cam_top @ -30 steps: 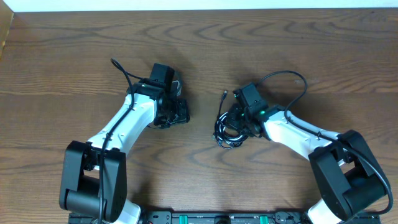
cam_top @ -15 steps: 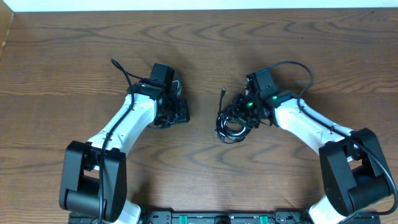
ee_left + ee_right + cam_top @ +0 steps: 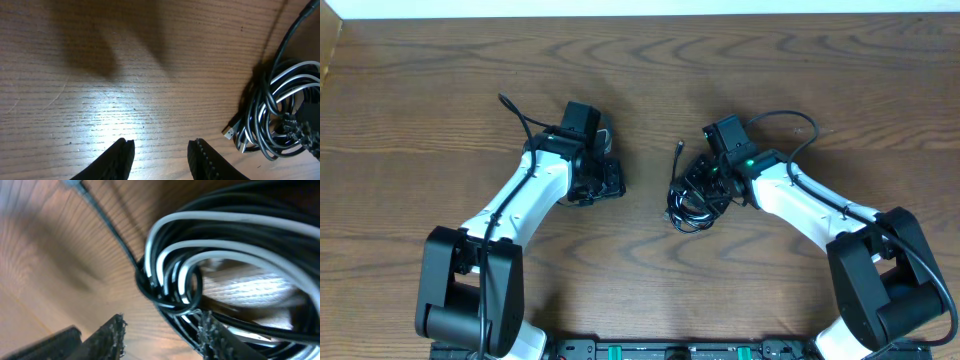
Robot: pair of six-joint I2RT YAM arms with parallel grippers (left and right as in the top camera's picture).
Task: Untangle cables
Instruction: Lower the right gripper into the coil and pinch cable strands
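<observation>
The right end effector [image 3: 162, 325] has just opened and shifted back over the pile. Its fingers now stand spread on either side of the knot of black and white cables [image 3: 692, 203], which lie bunched mid-tabletop [image 3: 640, 70], no looser. We see the left end effector [image 3: 160, 150] unchanged, spread over bare wood.

Brown wooden table [image 3: 640, 60] — swirling grain, white strip [image 3: 640, 8] along far edge

The cables [image 3: 688, 208] lay in a heap on the table [image 3: 430, 90], between the left gripper [image 3: 161, 150] and the right gripper [image 3: 162, 329], which stood over the heap's right side
</observation>
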